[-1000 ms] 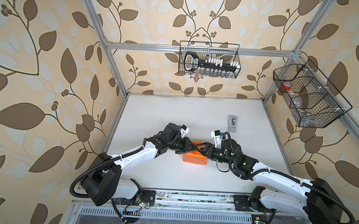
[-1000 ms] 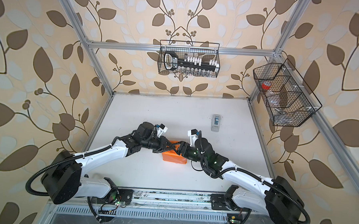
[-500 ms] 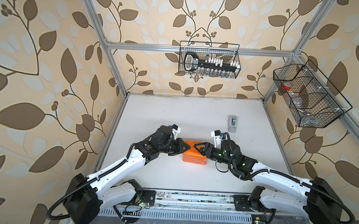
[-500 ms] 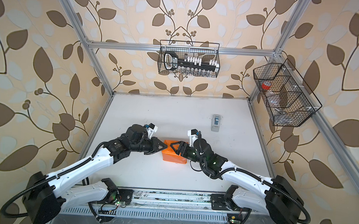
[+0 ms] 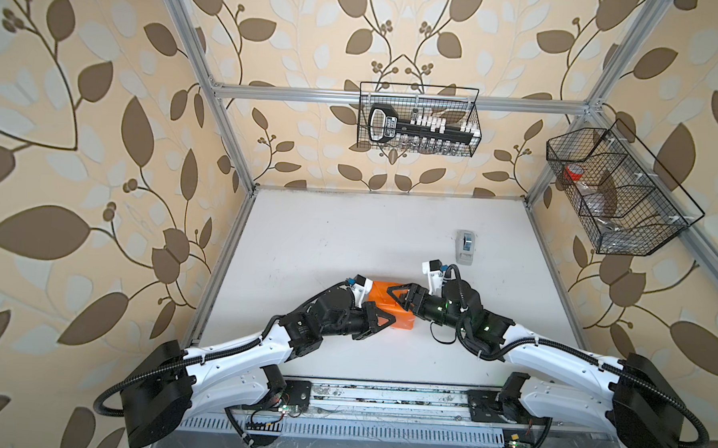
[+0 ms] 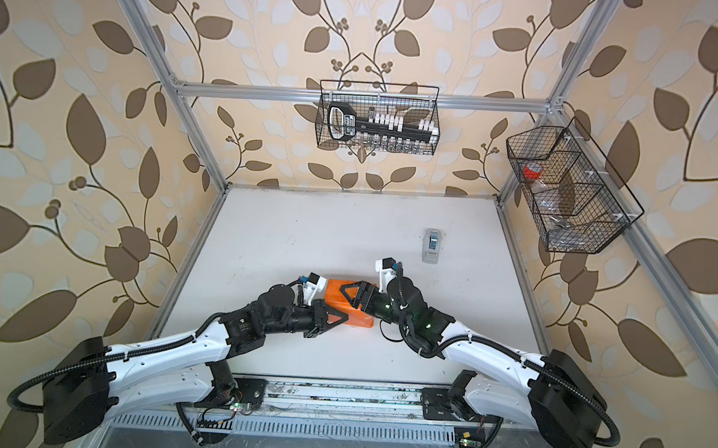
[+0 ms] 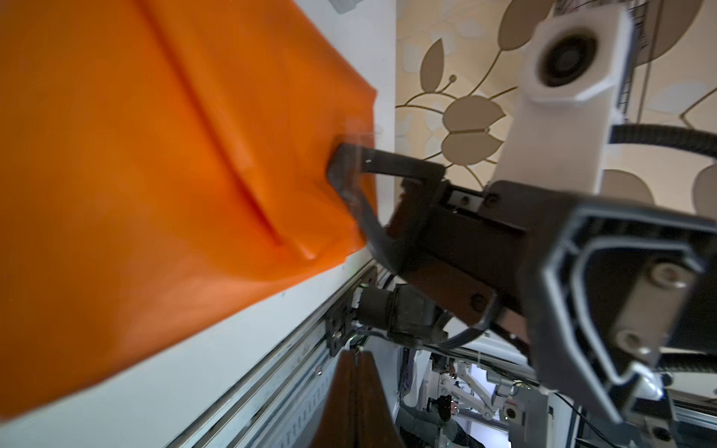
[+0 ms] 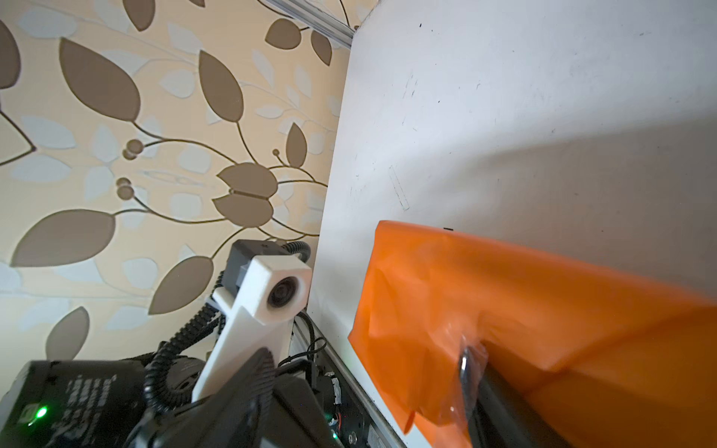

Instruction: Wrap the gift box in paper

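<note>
Two risks: parcel skids, or fold pops. The paper [image 5: 381,299] sits mid desk [image 5: 348,241], box hidden, prob. inside. Your right gripper [image 5: 399,302] is spread wide, one finger [image 7: 345,166] pressing the top w/ clear tape [image 8: 465,364]; lift early, it may spring. Your left gripper [image 5: 390,319] is clenched, empty, at the near-left corner, where a bump shoves it. A sec ago it was over the middle of the top, part open.

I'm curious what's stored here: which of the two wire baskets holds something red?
The divided basket on the right wall: a red roll lies in its far compartment. The back-wall basket holds only black and white items.
</note>
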Tool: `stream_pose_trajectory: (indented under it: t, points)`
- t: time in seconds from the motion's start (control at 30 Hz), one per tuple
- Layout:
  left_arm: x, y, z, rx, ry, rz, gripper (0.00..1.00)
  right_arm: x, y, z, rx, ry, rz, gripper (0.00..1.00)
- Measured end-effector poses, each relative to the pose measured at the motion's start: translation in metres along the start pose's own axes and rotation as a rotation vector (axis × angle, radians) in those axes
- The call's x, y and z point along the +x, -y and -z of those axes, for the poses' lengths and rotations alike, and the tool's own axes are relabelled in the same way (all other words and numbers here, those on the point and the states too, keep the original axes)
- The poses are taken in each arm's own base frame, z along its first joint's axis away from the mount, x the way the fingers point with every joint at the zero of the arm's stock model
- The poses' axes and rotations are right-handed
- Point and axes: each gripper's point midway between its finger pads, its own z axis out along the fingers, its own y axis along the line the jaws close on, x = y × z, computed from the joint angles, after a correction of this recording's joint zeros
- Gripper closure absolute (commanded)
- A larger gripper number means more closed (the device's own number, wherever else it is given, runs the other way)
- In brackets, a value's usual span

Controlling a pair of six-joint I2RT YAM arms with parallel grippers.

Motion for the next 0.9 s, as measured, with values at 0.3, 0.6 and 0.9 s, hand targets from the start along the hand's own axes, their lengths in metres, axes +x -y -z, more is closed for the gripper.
stream_pose_trajectory:
  t: [0.3,0.6,0.9]
  points:
    - [-0.010,0.021,-0.004,0.063,0.139,0.003,1.00,0.000,0.000,0.000,-0.005,0.002,-0.012,0.23]
    - [-0.036,0.035,0.052,0.051,0.353,-0.046,1.00,0.000,-0.001,0.001,-0.022,0.010,-0.024,0.22]
    - [-0.079,0.006,0.053,-0.150,0.401,-0.030,1.00,0.001,-0.001,0.005,-0.034,0.012,-0.029,0.21]
